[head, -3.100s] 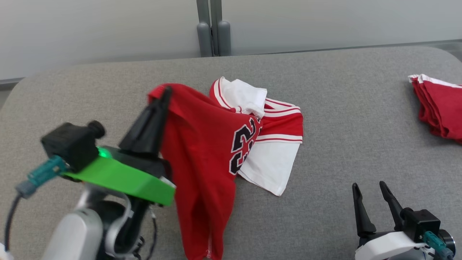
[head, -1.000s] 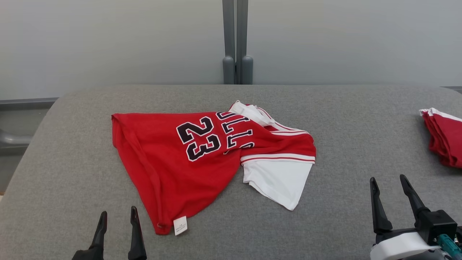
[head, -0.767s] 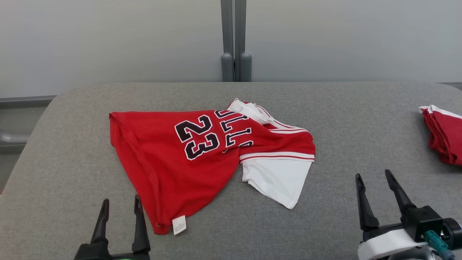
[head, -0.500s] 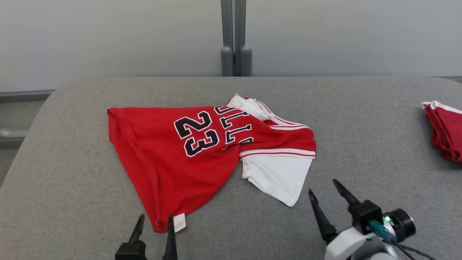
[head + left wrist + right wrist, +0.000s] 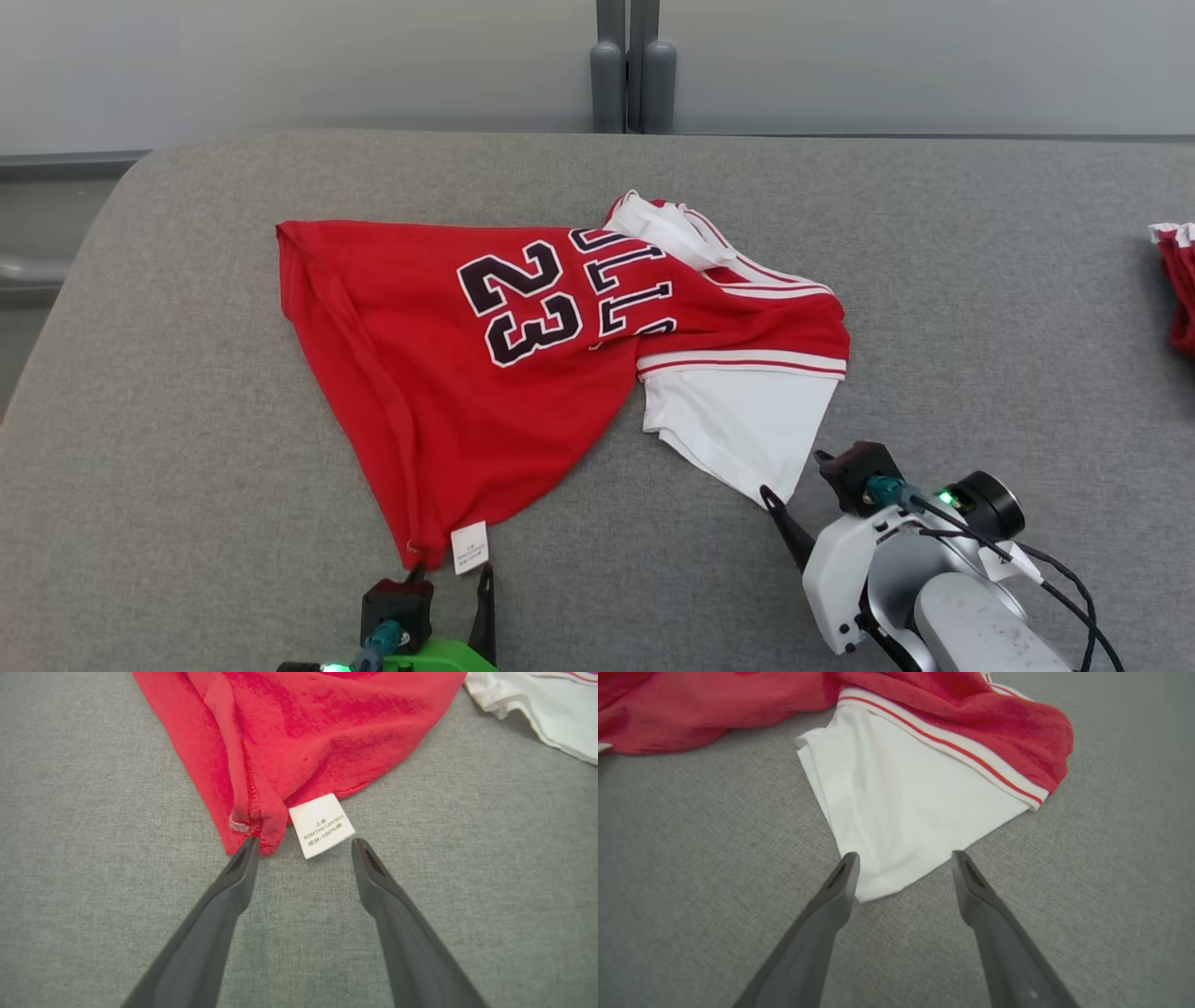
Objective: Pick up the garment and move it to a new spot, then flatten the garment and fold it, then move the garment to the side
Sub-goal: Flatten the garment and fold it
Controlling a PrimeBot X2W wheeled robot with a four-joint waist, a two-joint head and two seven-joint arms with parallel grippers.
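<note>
While both tools hang low at the near edge of the table (image 5: 187, 467), the job looks to be at the flattening step, with the grabs not yet made. The left tool (image 5: 304, 842) stands wide. One finger (image 5: 224, 905) touches or sits just shy of the red hem corner (image 5: 254, 830), and the white label (image 5: 321, 823) lies between the two tips. The right tool (image 5: 904, 855) is just as wide and straddles the pointed tip of the white sleeve (image 5: 896, 812). Neither holds anything. Beyond them the jersey (image 5: 467, 392) lies mid-table in a crumpled wedge, number up, with the collar (image 5: 667, 224) bunched at the far side and the red body folded over itself. I'd say the next move calls for each tool to drop onto its corner, pinch it cleanly, then draw apart to spread the cloth. Far off to the right sits a folded red pile (image 5: 1178, 280), well apart from it all.
</note>
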